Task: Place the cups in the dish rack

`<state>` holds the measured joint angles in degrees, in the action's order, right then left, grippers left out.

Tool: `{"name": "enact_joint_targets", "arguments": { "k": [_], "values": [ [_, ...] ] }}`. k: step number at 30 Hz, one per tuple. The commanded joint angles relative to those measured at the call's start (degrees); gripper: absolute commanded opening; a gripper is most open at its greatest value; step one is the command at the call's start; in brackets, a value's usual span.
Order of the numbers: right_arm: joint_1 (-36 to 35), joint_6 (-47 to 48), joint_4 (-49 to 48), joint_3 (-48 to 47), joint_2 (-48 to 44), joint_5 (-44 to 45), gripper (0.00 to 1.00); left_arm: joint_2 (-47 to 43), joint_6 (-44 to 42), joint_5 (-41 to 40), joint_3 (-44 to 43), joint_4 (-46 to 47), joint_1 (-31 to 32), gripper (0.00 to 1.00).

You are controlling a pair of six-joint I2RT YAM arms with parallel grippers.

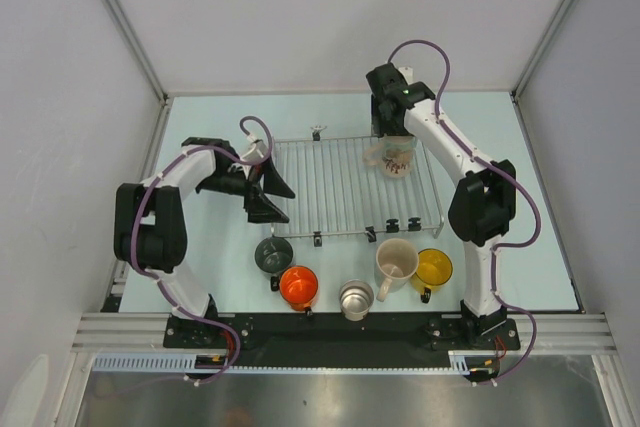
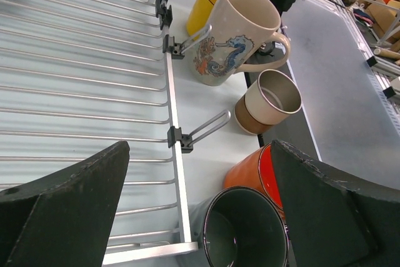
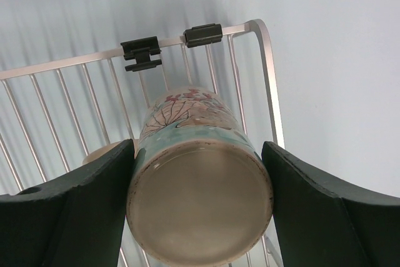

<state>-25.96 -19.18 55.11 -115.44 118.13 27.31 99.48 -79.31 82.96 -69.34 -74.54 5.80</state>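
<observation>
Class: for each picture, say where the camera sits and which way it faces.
Top: above and behind, looking down on table, rack, left arm, right arm.
Left wrist: on the left arm, looking across the rack's edge toward five cups; open left pincer shows.
Right wrist: on the right arm, looking down at a rack corner; right pincer grips a patterned cup.
Shared: both wrist views show the rack.

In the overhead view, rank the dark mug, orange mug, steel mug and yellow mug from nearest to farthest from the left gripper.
1. Dark grey-green mug, just below the open left gripper, at the rack's near-left corner.
2. Orange mug, nearer the table's front edge.
3. Steel mug, middle of the row.
4. Yellow mug, right end.
</observation>
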Motion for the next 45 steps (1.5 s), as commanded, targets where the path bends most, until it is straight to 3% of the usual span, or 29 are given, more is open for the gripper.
{"name": "enact_joint_targets", "arguments": {
  "k": [1,6,11,12,16,22,27,32,36,42,45],
  "values": [
    [0.4,0.2,-3.0,-0.1,-1.5,0.4,0.09,0.4,-4.7,15.3,0.9,0.1,-0.5,1.00],
    [1.0,0.3,-5.0,3.8,-3.8,0.8,0.64,1.5,-5.2,15.4,1.0,0.1,-0.5,1.00],
    [2.1,-0.1,-5.5,3.9,-5.7,1.2,0.78,1.6,-5.5,15.5,1.1,0.1,-0.4,1.00],
    [2.3,-0.1,-5.4,3.7,-5.9,1.2,0.88,1.7,-5.5,15.4,1.1,0.1,-0.4,1.00],
    [2.4,-0.1,-5.5,3.6,-7.3,1.2,0.99,1.4,-5.9,15.3,1.3,0.0,-0.4,1.00],
    [2.4,-0.2,-5.2,2.0,-9.1,1.2,1.00,1.1,-6.1,15.0,1.5,0.1,-0.4,1.00],
    [-0.6,-0.8,-5.1,3.8,-17.5,5.6,1.00,0.8,-6.6,15.5,1.7,-0.1,-0.5,1.00],
    [-16.6,-1.0,-8.4,19.6,-33.6,11.9,1.00,0.0,-7.3,15.4,2.2,-0.2,-0.4,1.00],
    [-27.4,-8.3,-4.9,32.2,-45.8,16.1,0.90,0.4,-7.4,15.4,2.2,-0.2,-0.4,1.00],
    [-40.0,-23.3,1.6,48.8,-52.5,18.6,0.84,1.9,-7.7,14.2,1.2,-1.1,0.6,1.00],
    [-44.1,-28.5,3.8,50.7,-51.5,19.4,0.86,2.7,-6.7,12.8,-1.0,-1.7,2.0,1.00]
  ]
}}
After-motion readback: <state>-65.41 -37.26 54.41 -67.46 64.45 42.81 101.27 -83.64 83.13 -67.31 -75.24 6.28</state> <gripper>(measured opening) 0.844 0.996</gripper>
